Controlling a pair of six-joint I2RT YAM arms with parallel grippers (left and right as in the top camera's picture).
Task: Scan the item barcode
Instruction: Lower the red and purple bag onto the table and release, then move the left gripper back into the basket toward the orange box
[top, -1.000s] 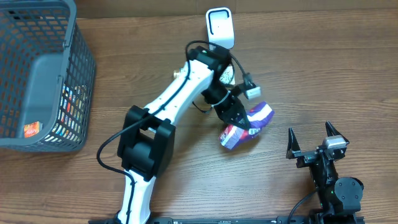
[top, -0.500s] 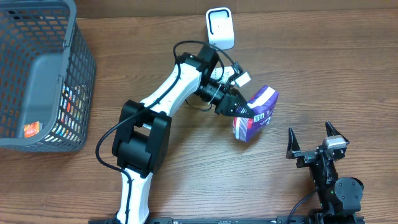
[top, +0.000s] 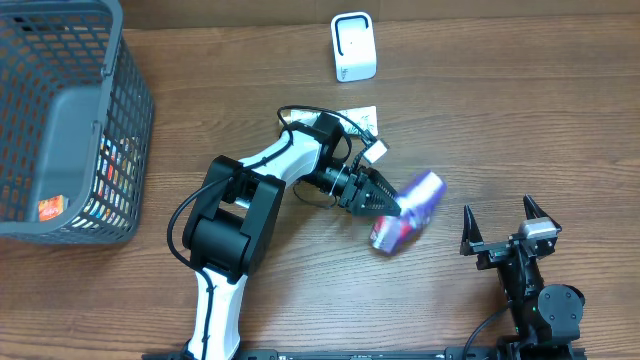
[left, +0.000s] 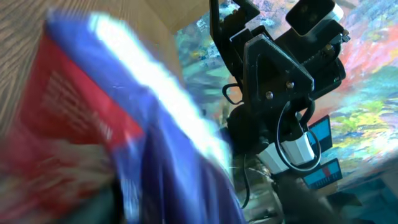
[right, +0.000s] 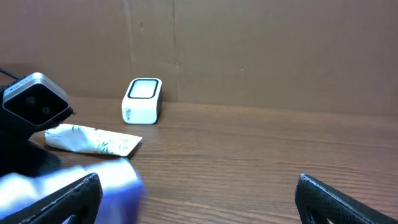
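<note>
Overhead: purple-and-red plastic snack packet (top: 408, 210), blurred, just beyond the tip of the left gripper (top: 378, 193); grip cannot be told. White box-shaped scanner (top: 354, 47) well apart, at the far side of the brown wooden table (top: 500, 110). Right gripper (top: 505, 222) spread wide, empty.
Left wrist: packet (left: 93, 124) fills the left half of the frame, blurred.
Right wrist: scanner (right: 143, 99) upright behind a flat white-green sachet (right: 93, 140).
</note>
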